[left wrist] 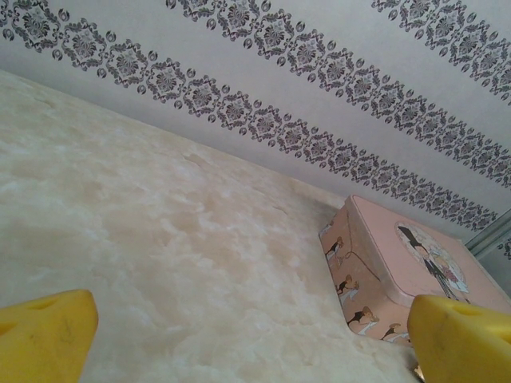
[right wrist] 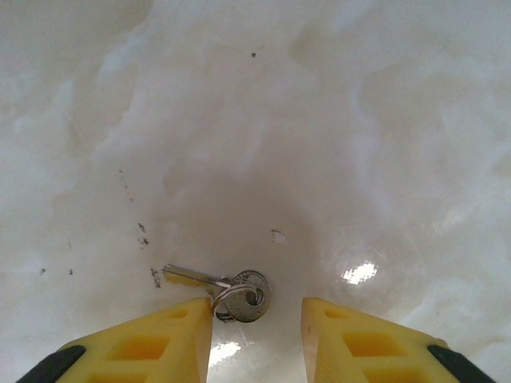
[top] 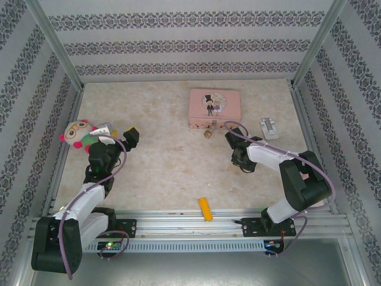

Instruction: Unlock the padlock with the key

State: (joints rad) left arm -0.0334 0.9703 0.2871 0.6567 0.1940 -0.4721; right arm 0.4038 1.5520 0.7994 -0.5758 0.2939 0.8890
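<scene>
A small silver key [right wrist: 231, 289] on a split ring lies flat on the pale table, its blade pointing left. My right gripper [right wrist: 257, 321] stands open low over it, the key head between the yellow fingers and the ring touching the left finger [right wrist: 152, 343]. From above, the right gripper [top: 233, 143] sits just right of the tiny brass padlock [top: 208, 134], which rests at the front of the pink picture tin [top: 214, 107]. My left gripper [top: 131, 136] is open at the left, nothing between its fingers [left wrist: 48, 323], facing the pink tin [left wrist: 399, 271].
A stuffed toy [top: 77, 134] lies at the left wall beside the left arm. A yellow bar [top: 205, 208] lies near the front rail. A small grey-white object [top: 269, 128] sits right of the tin. Patterned walls enclose the table.
</scene>
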